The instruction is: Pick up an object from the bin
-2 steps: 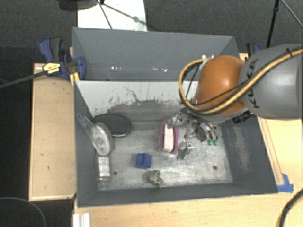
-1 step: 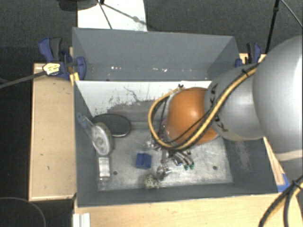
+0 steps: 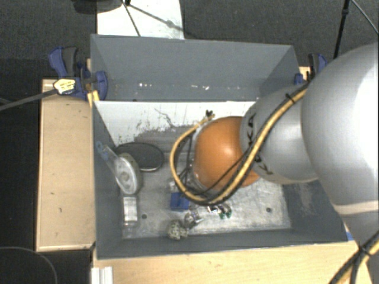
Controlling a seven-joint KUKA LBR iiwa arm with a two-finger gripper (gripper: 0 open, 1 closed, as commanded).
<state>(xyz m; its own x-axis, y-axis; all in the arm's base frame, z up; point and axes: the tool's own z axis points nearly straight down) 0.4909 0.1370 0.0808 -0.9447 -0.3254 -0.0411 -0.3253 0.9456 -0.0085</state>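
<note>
My gripper point(image 3: 193, 216) reaches down at the front middle of the bin, mostly hidden under the arm's wrist. A small blue block point(image 3: 177, 202) lies right against its left side. Just in front and to the left sits a small grey-olive lump point(image 3: 176, 231) by the front wall. Small green bits point(image 3: 225, 213) lie close on the gripper's right. Whether anything is held cannot be made out.
On the left lie a black oval disc point(image 3: 145, 157), a clear-handled thing with a round silvery head point(image 3: 127, 174) and a small clear box point(image 3: 129, 209). The arm and its orange cover hang over the bin's middle and right.
</note>
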